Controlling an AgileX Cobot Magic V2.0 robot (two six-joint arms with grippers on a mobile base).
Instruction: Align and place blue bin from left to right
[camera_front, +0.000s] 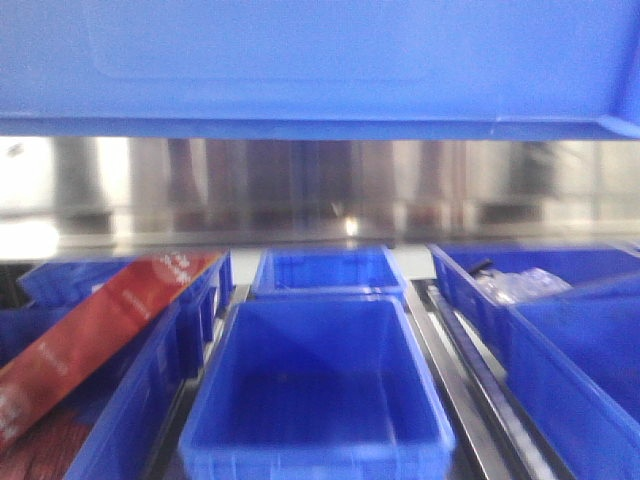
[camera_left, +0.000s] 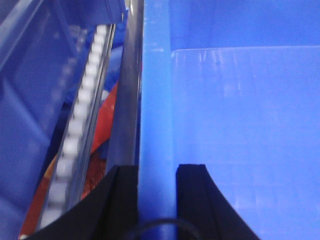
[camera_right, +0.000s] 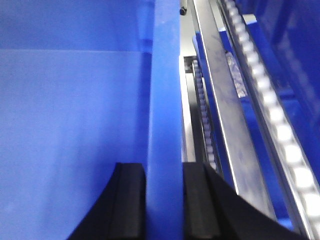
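Observation:
The blue bin (camera_front: 320, 60) hangs high across the top of the front view, its flat wall spanning the whole width. My left gripper (camera_left: 157, 170) is shut on the bin's left rim (camera_left: 156, 100), one black finger outside and one inside. My right gripper (camera_right: 164, 170) is shut on the bin's right rim (camera_right: 165, 90) in the same way. The bin's pale blue floor (camera_left: 240, 130) shows inside, with nothing in it. The grippers themselves are hidden in the front view.
Below stand smaller blue bins: an open one at centre front (camera_front: 318, 390), one behind it (camera_front: 328, 272), a left one with a red package (camera_front: 90, 330), right ones with clear bags (camera_front: 520, 285). Metal roller rails (camera_right: 280, 130) run between them. A steel beam crosses above them.

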